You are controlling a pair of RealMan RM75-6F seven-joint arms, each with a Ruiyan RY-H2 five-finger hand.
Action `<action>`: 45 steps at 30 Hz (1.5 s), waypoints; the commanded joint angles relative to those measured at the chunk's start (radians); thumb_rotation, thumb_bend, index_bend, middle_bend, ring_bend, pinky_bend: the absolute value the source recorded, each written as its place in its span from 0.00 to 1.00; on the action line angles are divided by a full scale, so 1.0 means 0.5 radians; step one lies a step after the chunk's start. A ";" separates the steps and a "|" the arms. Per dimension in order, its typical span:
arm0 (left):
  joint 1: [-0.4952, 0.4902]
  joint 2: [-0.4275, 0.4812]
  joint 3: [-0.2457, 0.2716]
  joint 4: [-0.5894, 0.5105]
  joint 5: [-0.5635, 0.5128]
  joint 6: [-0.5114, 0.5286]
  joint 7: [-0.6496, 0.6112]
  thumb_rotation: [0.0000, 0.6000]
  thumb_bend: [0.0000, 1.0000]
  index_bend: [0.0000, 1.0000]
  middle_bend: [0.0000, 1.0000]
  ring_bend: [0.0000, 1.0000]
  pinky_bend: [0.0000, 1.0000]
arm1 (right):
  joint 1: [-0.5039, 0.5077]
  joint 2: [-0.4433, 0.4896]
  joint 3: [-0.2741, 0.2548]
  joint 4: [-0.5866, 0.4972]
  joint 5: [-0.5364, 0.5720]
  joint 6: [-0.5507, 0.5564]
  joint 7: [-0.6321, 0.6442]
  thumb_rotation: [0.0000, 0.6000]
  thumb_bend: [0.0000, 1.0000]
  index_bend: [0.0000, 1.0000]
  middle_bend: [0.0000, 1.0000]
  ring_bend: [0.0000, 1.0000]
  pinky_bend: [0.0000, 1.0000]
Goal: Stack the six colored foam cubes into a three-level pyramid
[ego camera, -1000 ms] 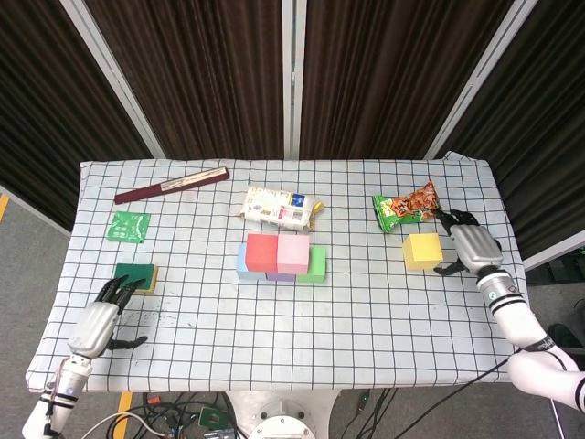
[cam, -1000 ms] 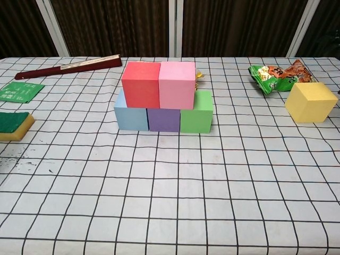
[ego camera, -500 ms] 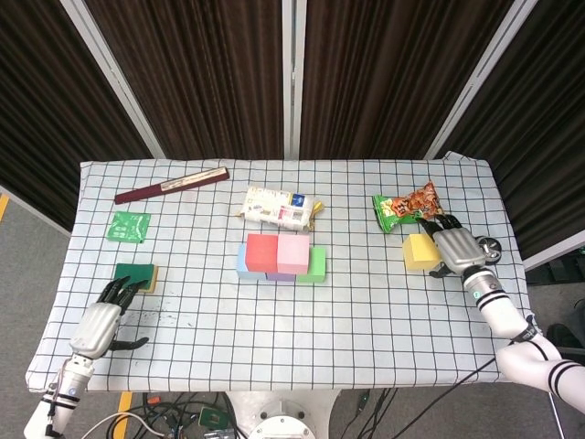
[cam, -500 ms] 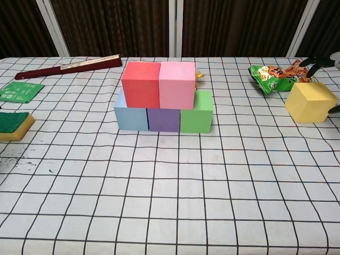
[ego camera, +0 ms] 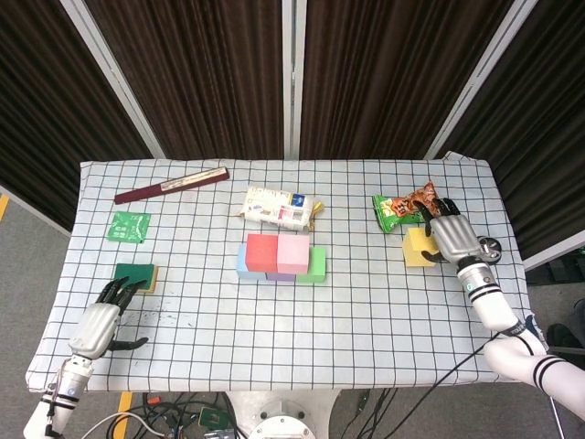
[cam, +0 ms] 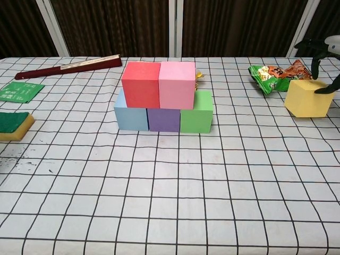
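Dark curtains with pale metal uprights hang behind our table (ego camera: 366, 302), which is covered in a white cloth ruled with a black grid. Near its middle we see five foam cubes already stacked: a light blue foam cube (cam: 131, 113), a purple foam cube (cam: 163, 119) and a green foam cube (cam: 197, 112) side by side in a row, with a red foam cube (cam: 141, 84) and a pink foam cube (cam: 177, 84) resting on top of them, touching each other. The yellow foam cube (cam: 305, 100) sits well apart, on the cloth at the right side of the table, just beside a green and orange crinkled snack bag (ego camera: 403, 207). Our right hand (ego camera: 452, 237) is over that cube; in the chest view its dark fingertips (cam: 321, 90) touch the cube's top edge and upper right side, fingers spread around it, but we cannot tell whether it truly grips the cube, which rests on the cloth. Our left hand (ego camera: 99, 321) hovers over the table near the front left corner, fingers apart and holding nothing. Just beyond it lies a green and yellow flat sponge (ego camera: 135, 275). Farther back we see a small green sachet (ego camera: 128, 226), a long dark red folded fan (ego camera: 171, 186) and a white printed packet (ego camera: 279, 207) behind the stack.
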 commanded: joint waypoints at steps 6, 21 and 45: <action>0.002 -0.008 -0.014 0.003 0.011 0.034 -0.033 1.00 0.00 0.10 0.14 0.02 0.07 | 0.002 0.384 0.130 -0.578 0.045 0.070 -0.089 1.00 0.09 0.00 0.53 0.09 0.00; -0.009 -0.035 0.014 0.026 0.039 0.013 -0.045 1.00 0.00 0.10 0.14 0.02 0.07 | 0.144 0.363 -0.109 -0.470 0.544 -0.394 -0.704 1.00 0.00 0.00 0.06 0.00 0.00; -0.013 -0.018 0.015 0.023 0.038 0.018 -0.065 1.00 0.00 0.10 0.14 0.02 0.07 | 0.041 0.307 0.069 -0.511 0.157 0.132 -0.279 1.00 0.11 0.00 0.69 0.15 0.00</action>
